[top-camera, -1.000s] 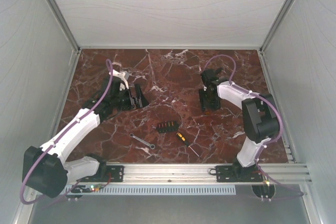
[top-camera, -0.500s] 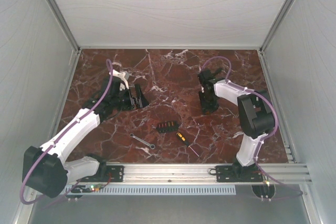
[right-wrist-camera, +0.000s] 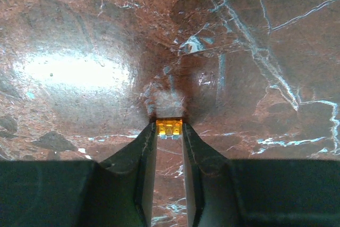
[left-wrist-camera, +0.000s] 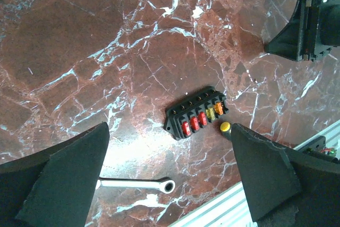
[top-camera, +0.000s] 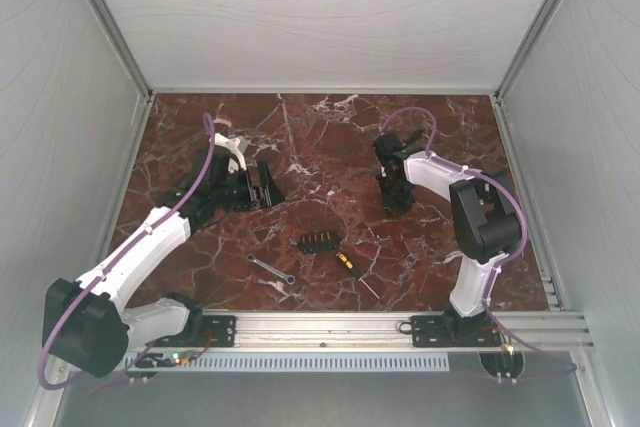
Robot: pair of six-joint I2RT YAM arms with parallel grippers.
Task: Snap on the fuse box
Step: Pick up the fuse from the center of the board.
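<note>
The fuse box is a small black block lying at mid-table. In the left wrist view the fuse box shows a row of red, yellow and orange fuses. My left gripper hangs open to its upper left, above the table; its own view shows the left gripper with wide jaws and nothing between them. My right gripper is down at the table, right of the box. The wrist view shows the right gripper pinching a small orange fuse at its fingertips, against the marble.
A silver wrench lies near the front, left of the box, and shows as the wrench in the left wrist view. A yellow-and-black screwdriver lies just right of the box. Metal rail runs along the near edge.
The right gripper's jaws have narrowed onto the orange fuse and its arm has shifted slightly left. The left arm has barely moved.
</note>
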